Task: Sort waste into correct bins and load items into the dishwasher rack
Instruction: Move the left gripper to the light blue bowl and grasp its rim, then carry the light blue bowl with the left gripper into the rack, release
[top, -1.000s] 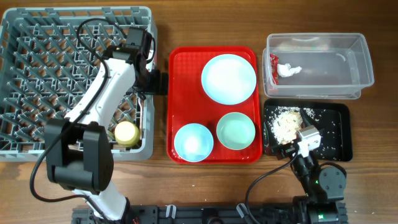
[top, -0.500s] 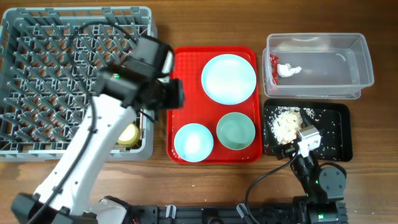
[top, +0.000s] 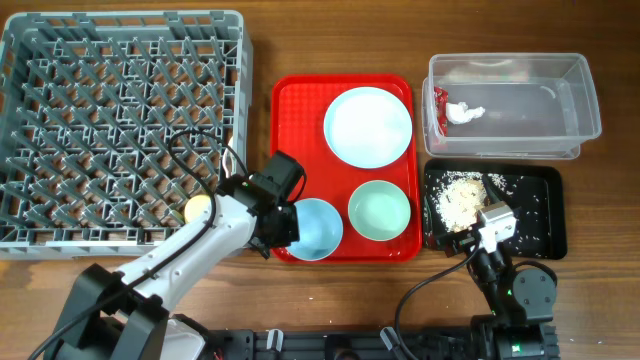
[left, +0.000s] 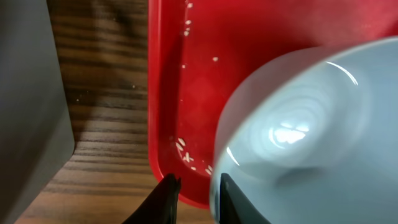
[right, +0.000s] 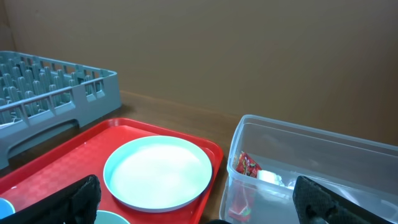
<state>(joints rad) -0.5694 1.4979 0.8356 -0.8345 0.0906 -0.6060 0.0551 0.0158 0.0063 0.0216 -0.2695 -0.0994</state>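
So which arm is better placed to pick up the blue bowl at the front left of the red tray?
Left. The left gripper sits at the blue bowl's rim, while the right gripper rests by the black tray, farther off.

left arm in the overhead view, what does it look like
Left arm: smooth white link shells between chunky black joint housings, with a thin black cable looping loose beside it. The gripper end is black, and the wrist view shows dark, tapered fingers.
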